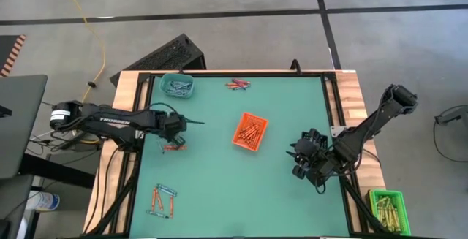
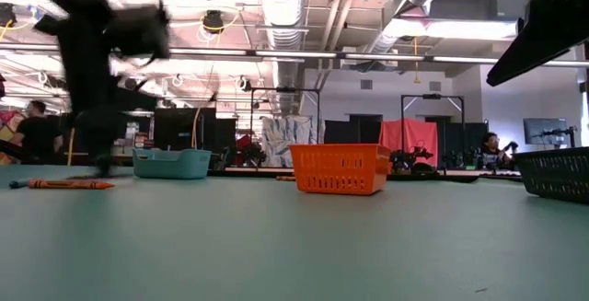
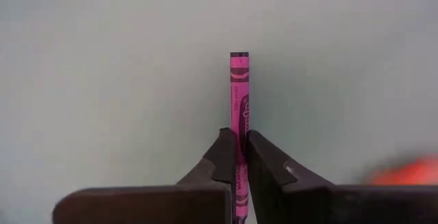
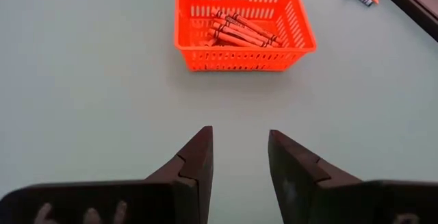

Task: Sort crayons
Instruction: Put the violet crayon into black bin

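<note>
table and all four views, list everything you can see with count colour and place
orange basket: one, table middle, orange crayons inside
teal basket: one, far left corner
green basket: one, off the near right edge, yellow-olive sticks inside
loose crayons: small group, orange and blue-grey, near left
far crayons: few, red and purple, far edge
pink crayon: one, in the left gripper
left gripper: shut on it, left side
right gripper: open, right side
</note>
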Robot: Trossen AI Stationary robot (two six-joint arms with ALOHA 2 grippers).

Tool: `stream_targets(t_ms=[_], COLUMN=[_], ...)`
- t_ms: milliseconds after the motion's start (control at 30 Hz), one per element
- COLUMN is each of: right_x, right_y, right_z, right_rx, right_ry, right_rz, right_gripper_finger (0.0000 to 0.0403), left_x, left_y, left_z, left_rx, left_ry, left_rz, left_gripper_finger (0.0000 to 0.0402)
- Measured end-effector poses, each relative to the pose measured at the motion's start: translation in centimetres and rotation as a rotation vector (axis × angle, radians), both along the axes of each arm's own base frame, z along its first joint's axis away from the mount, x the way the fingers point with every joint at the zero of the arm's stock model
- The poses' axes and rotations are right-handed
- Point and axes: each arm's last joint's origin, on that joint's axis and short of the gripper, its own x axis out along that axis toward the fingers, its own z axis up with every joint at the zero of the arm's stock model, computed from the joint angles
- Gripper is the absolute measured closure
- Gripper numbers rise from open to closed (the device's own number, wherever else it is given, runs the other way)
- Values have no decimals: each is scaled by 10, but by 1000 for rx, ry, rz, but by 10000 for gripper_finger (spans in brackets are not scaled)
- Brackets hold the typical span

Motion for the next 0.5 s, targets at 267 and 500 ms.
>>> stream_targets(t_ms=[267,500], right_x=[2,13], right_y=[2,10], right_z=[1,9], right_rx=[16,-10], right_ry=[-23,-120], right_rz=[7,91], right_gripper_finger=[271,271], left_x=[35,64], left_y=[3,-5], left_z=[38,70], left_rx=[120,207], left_ry=[-221,-520], left_rz=[-172,-391], left_gripper_finger=[401,401])
